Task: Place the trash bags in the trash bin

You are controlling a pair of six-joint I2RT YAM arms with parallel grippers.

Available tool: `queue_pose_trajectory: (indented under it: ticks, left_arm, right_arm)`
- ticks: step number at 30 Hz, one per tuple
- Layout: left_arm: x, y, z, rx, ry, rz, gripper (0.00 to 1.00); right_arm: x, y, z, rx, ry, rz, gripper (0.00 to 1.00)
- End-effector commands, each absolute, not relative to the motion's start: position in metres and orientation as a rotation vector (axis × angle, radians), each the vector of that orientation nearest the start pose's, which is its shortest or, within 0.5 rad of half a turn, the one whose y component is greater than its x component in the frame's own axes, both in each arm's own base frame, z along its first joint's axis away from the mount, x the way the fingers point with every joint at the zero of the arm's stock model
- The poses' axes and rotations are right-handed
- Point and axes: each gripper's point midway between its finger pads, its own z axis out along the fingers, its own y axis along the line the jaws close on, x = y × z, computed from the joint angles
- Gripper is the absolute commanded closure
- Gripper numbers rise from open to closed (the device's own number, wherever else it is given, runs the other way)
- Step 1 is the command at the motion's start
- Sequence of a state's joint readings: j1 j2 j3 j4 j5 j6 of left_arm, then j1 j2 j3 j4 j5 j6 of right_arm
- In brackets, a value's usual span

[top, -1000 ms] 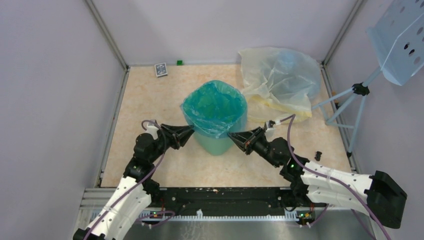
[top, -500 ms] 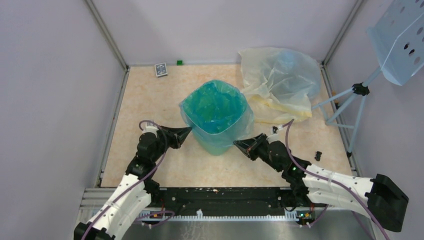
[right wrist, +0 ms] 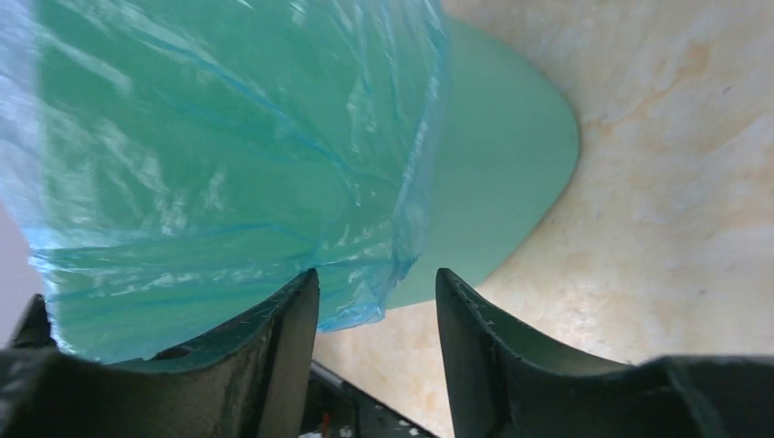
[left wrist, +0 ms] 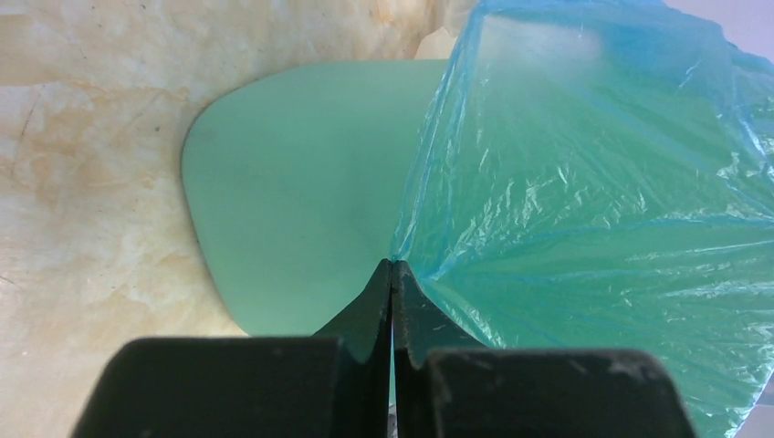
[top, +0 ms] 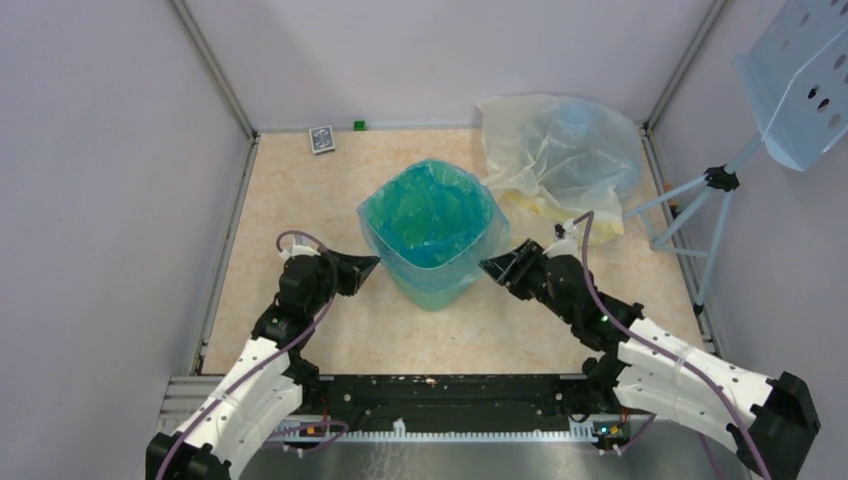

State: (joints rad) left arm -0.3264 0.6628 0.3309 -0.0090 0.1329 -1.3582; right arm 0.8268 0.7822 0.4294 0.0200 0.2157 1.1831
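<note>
The green trash bin (top: 432,292) stands mid-table, lined with a light blue trash bag (top: 430,215) whose edge is folded down over the rim. My left gripper (top: 373,263) is at the bin's left side, shut on the bag's edge; in the left wrist view the film (left wrist: 593,201) gathers to a point at the left gripper (left wrist: 392,266), in front of the bin wall (left wrist: 292,201). My right gripper (top: 488,266) is open at the bin's right side. In its wrist view the bag's loose hem (right wrist: 392,306) hangs free by the left finger of the right gripper (right wrist: 376,278). More pale trash bags (top: 560,150) lie crumpled at the back right.
A small dark card box (top: 321,139) and a tiny green cube (top: 358,125) sit by the back wall. A light blue tripod stand (top: 700,200) with a perforated panel (top: 800,80) occupies the right side. A small black piece (top: 635,311) lies near the right edge.
My right gripper has opened, let go of the blue bag's edge and shifted down and to the right. My left gripper has closed on the bag's edge. The hem now sits lower over the rim.
</note>
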Motion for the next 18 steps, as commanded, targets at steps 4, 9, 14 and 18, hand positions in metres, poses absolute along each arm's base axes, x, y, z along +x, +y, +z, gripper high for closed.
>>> queue_pose_trajectory:
  ticks: [4, 9, 14, 18]
  left_arm:
    - [0.260, -0.147, 0.192, -0.874, 1.830, -1.165, 1.00]
    - [0.260, -0.148, 0.195, -0.849, 1.841, -1.156, 1.00]
    - [0.260, -0.149, 0.191, -0.830, 1.878, -1.130, 1.00]
    - [0.259, -0.150, 0.190, -0.807, 1.887, -1.127, 1.00]
  right_arm:
    - [0.229, 0.194, 0.225, 0.144, 2.043, 0.673, 0.47]
    - [0.231, 0.193, 0.292, -0.107, 1.912, 0.615, 0.57]
    - [0.238, 0.226, 0.342, -0.404, 1.887, 0.611, 1.00]
    - [0.244, 0.267, 0.341, -0.639, 1.973, 0.649, 1.00]
